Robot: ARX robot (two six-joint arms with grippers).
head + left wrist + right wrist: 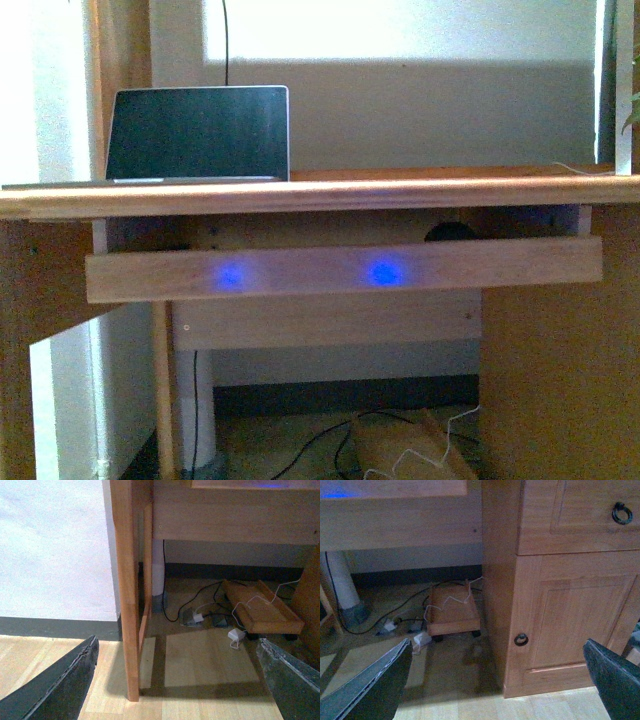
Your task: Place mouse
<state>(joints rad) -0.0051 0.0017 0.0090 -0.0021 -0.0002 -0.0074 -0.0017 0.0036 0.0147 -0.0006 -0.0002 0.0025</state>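
Although neither arm shows in the front view, each wrist camera catches its own claw. The left claw (176, 642) stands wide, its two dark fingers (60, 680) spread far apart with nothing between them, above the wooden floor (200, 665) near a worktop leg (127, 605). The right claw (497, 642) is equally wide and empty, facing the cabinet (560, 605) under the worktop, whose door and drawer each carry a dark ring pull (521, 639).

Both wrist views take in a low wooden wheeled stand (262, 611) on the floor under the worktop, with black and white cables (200, 595) trailing by it and a small white adapter (235, 635) lying just beside it.

From the front, the worktop (400, 192) crosses the frame edge-on. An open laptop (198, 132) stands on it toward the left, its screen dark. Beneath the edge, the front board (340, 270) of a pull-out tray runs across, marked by two blue spots of light (382, 272). Over that board, toward the right, a small dark rounded dome peeks up. It is probably the mouse (450, 232) lying on the tray, though only its top shows and the shade there is deep. It sits well apart from the laptop, lower and to the right, and is held by neither claw.
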